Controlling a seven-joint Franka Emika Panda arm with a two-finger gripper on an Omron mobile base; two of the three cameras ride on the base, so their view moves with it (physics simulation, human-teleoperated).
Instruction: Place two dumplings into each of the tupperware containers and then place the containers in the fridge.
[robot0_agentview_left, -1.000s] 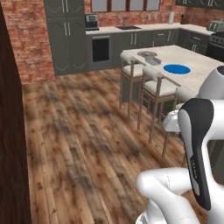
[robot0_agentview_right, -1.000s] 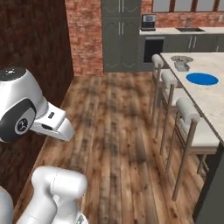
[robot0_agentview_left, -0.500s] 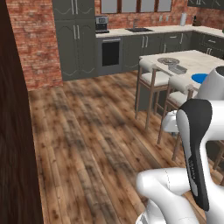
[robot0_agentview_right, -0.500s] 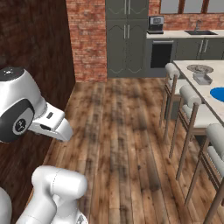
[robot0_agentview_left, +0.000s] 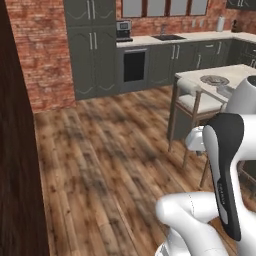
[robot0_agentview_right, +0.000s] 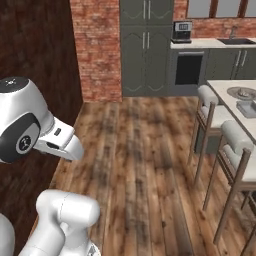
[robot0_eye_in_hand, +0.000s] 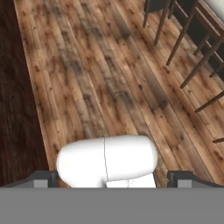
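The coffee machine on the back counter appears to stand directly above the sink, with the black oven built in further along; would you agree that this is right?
Not quite. The coffee machine stands directly above the black oven, not above the sink, which lies further along the back counter to the right. The right base view shows this; the rest of your statement holds otherwise.

Even, soft rendered light, no glare; faint shadows on the wooden floor (robot0_agentview_left: 100, 150); pictures slightly blurred throughout
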